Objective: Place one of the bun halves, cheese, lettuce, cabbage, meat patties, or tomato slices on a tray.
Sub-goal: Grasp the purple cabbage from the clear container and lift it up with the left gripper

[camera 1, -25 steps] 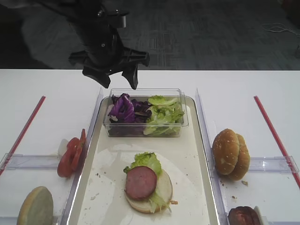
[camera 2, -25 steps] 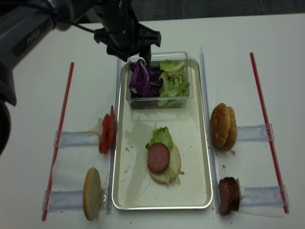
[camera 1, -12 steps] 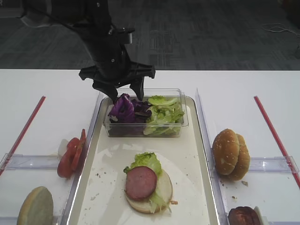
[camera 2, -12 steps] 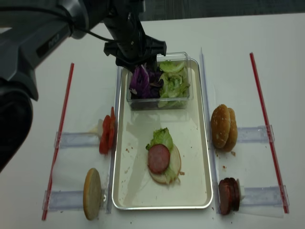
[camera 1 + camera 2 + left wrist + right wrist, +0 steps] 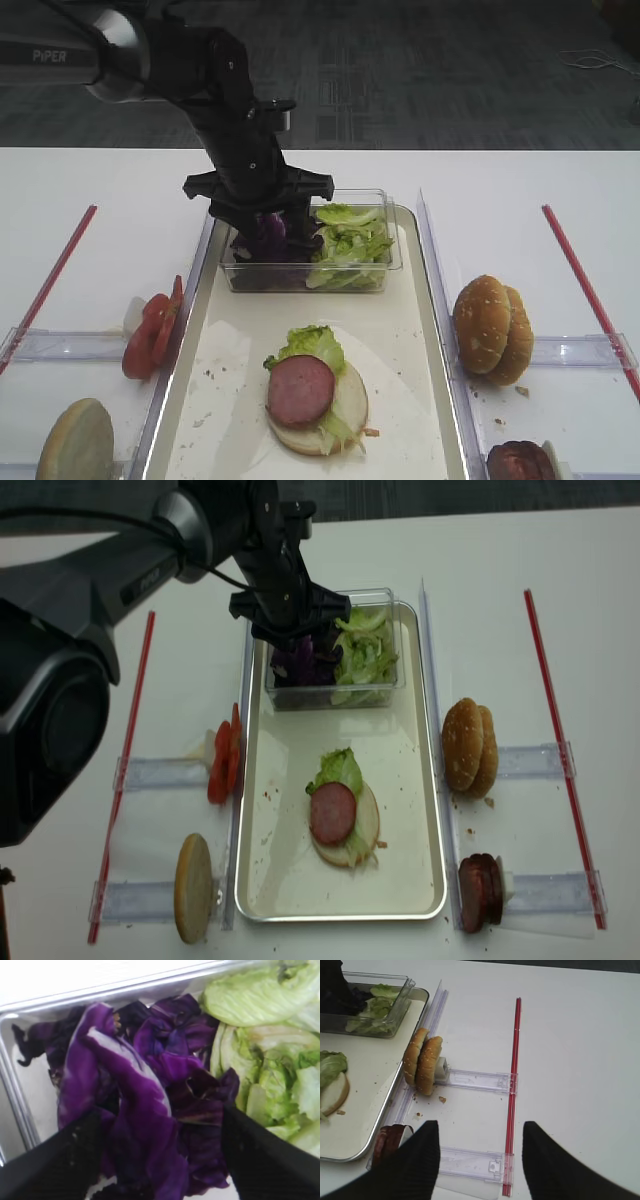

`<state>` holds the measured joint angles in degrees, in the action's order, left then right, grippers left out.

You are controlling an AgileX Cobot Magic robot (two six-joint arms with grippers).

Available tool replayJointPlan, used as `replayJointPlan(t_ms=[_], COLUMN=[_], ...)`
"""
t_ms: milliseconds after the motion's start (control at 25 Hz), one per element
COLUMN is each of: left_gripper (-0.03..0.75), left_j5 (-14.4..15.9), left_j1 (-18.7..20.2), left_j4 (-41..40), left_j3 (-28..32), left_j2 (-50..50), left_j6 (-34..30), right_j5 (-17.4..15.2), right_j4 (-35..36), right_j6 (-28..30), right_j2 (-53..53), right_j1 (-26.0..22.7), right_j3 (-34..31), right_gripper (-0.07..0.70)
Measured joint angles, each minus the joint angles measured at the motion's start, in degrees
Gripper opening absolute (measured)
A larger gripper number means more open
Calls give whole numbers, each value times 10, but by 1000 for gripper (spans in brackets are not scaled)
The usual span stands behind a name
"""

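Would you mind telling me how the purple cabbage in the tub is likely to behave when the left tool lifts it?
The cabbage looks like loose, crinkled leaves, so it will probably flop and feel light. Several overlapping pieces may come up together or drop off. The open left tool straddles the clump, so neighbouring lettuce seems unlikely to be caught.

White table (image 5: 500, 180): tray (image 5: 437, 330) (metal-rimmed), red strips (image 5: 585, 285), clear holders (image 5: 570, 350).
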<state>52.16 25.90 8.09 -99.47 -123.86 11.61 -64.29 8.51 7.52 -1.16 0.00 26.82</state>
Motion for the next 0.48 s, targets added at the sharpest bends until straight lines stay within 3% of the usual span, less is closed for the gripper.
replayJointPlan(t_ms=[480], left_gripper=[411], left_j5=[-6], left_j1=[0], left_j4=[1], left_j3=[-20], left_j2=[-29], left_j6=[-12], right_j5=[0], right_j4=[1], right_j6=[0], right_j2=[0], right_j1=[0], right_j3=[0], right_gripper=[387])
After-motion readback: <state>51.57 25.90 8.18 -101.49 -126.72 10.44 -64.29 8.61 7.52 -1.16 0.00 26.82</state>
